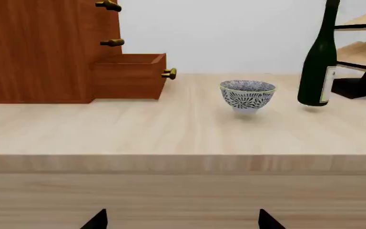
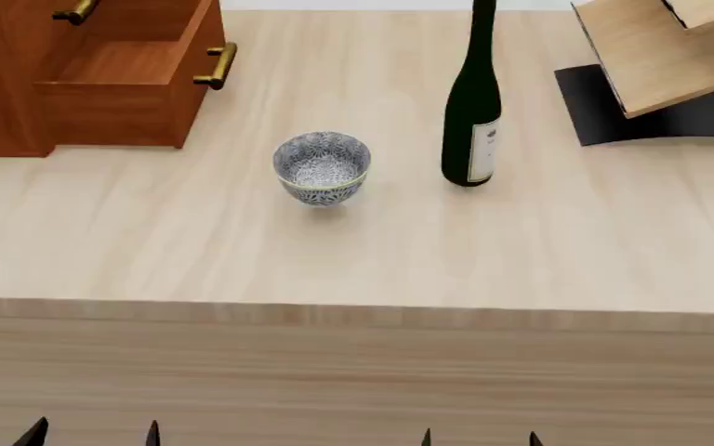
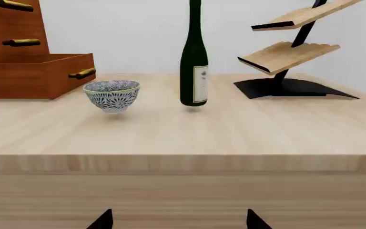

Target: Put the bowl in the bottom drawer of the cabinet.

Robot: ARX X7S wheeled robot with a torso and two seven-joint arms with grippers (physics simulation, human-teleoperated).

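Observation:
The bowl (image 2: pixel 321 167) (image 1: pixel 247 95) (image 3: pixel 112 94), white with a blue-grey floral pattern, stands upright on the light wooden table (image 2: pixel 357 242). Behind it and to the left is the reddish-brown cabinet (image 2: pixel 10 74) (image 1: pixel 36 47), whose bottom drawer (image 2: pixel 127 79) (image 1: pixel 130 74) (image 3: pixel 40 71) is pulled out, with a brass handle on its front. Both grippers hang below the table's front edge, well short of the bowl. My left gripper (image 2: pixel 90 435) (image 1: pixel 181 220) is open and holds nothing. The right gripper (image 2: pixel 482 437) (image 3: pixel 178 220) is open as well, also holding nothing.
A dark green wine bottle (image 2: pixel 472 102) (image 1: pixel 320 62) (image 3: pixel 194 57) stands just right of the bowl. A light plywood rack on a black base (image 2: pixel 661 65) (image 3: pixel 291 57) occupies the back right. The table's front edge (image 2: pixel 357 316) lies between the grippers and the objects.

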